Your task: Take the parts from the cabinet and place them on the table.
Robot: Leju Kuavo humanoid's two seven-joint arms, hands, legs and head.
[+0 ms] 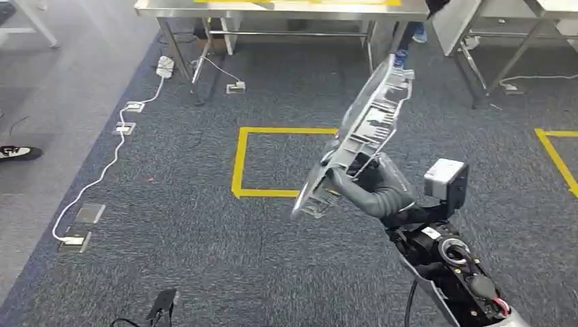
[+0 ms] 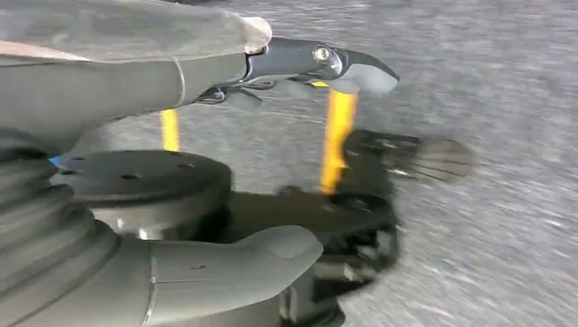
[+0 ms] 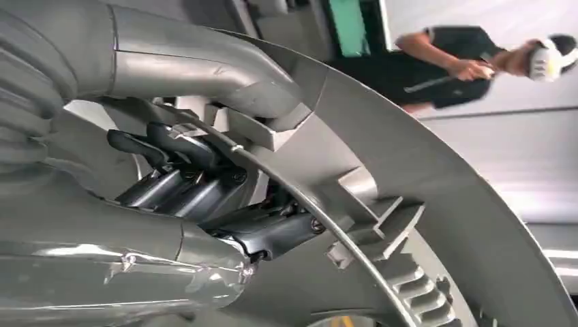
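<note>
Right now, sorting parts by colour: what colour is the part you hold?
Light grey part, clearest in the head view.

Grey carpet [image 1: 204, 238] marked with yellow tape [image 1: 240, 163]

A white cable [image 1: 109, 163] ran along the carpet's left edge between floor sockets [image 1: 75, 240], and a steel table [image 1: 286, 8] stood at its far edge (a black shoe [image 1: 19, 152] lay at the left); a person [image 3: 470, 65] in dark clothes stood beyond.

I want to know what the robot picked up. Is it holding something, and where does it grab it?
The right hand holds a long grey plastic part near its lower end. The left hand holds nothing.
</note>
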